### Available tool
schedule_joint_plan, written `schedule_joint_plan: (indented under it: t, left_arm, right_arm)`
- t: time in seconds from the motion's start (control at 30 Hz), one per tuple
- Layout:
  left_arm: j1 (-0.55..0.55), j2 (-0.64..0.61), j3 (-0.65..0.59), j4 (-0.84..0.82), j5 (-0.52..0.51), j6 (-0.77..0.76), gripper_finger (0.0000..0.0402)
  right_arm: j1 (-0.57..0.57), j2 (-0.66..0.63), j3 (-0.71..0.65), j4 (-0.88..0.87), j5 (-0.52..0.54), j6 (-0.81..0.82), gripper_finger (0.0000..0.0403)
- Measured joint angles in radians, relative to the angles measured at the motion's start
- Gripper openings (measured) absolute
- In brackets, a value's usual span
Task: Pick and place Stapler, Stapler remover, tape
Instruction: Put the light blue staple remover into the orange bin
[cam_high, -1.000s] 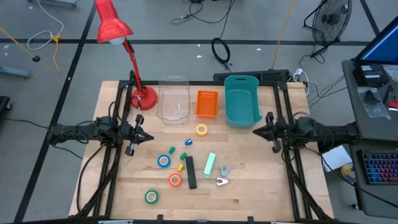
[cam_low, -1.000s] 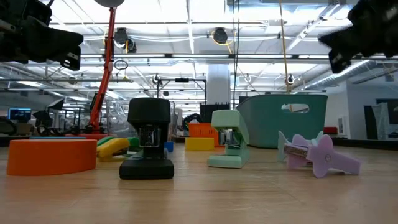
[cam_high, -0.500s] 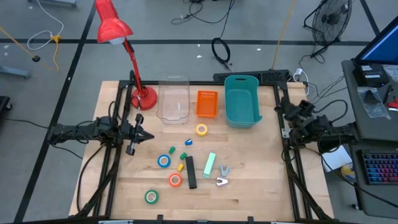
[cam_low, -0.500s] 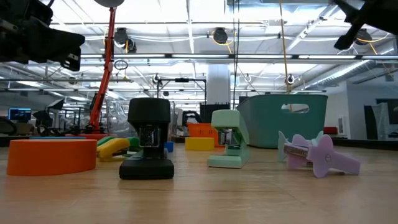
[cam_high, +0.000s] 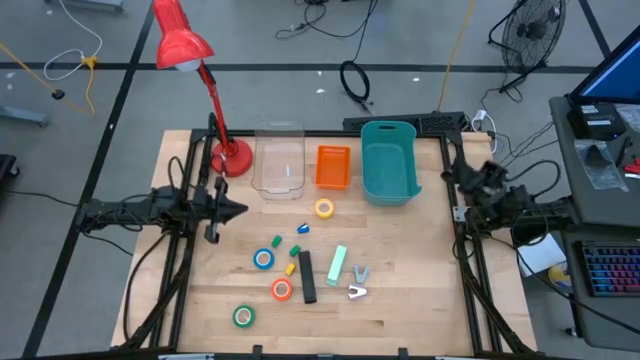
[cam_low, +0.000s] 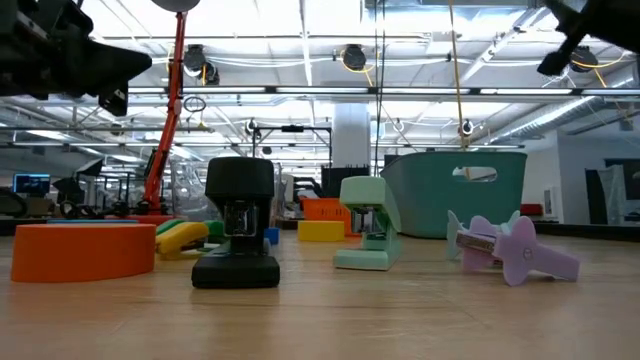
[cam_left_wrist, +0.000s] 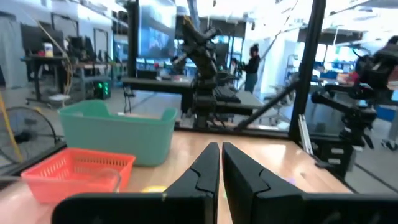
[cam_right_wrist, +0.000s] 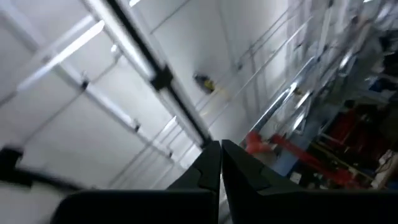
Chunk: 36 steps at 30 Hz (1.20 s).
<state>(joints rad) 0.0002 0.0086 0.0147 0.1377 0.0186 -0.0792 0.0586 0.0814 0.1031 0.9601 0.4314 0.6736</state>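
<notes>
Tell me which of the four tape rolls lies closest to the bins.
The yellow tape roll. It sits just in front of the orange basket, while the blue, orange and green rolls lie farther down the table.

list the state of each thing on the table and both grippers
left gripper: shut, empty, above the table's left side
right gripper: shut, empty, raised at the right edge
black stapler: closed, on the table
mint stapler: closed, on the table
staple remover: lying on the table
clear bin: empty
orange basket: empty
teal bin: empty
red lamp: upright
</notes>
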Motion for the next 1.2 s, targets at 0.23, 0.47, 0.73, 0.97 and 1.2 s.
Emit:
schedule_joint_plan:
  t: [0.23, 0.47, 0.73, 0.97, 1.2]
  left_arm:
    - [0.000, 0.000, 0.000, 0.204, -0.028, -0.221, 0.0021]
    - [0.000, 0.000, 0.000, 0.510, -0.143, -0.585, 0.0021]
    - [-0.001, 0.000, 0.007, 0.750, -0.139, -0.738, 0.0021]
    - [-0.035, 0.086, 0.159, 0.729, -0.013, -0.677, 0.0021]
    - [-0.114, 0.452, 0.526, 0.380, 0.191, -0.637, 0.0021]
  right_arm:
    - [0.002, 0.285, 0.299, -0.147, -0.248, -0.041, 0.0009]
    - [0.025, 0.717, 0.601, -0.333, -0.440, 0.048, 0.0009]
    - [0.068, 1.049, 0.745, -0.352, -0.566, 0.075, 0.0009]
    - [0.068, 1.140, 0.743, -0.381, -0.625, 0.182, 0.0009]
    - [0.076, 1.145, 0.743, -0.385, -0.646, 0.178, 0.0009]
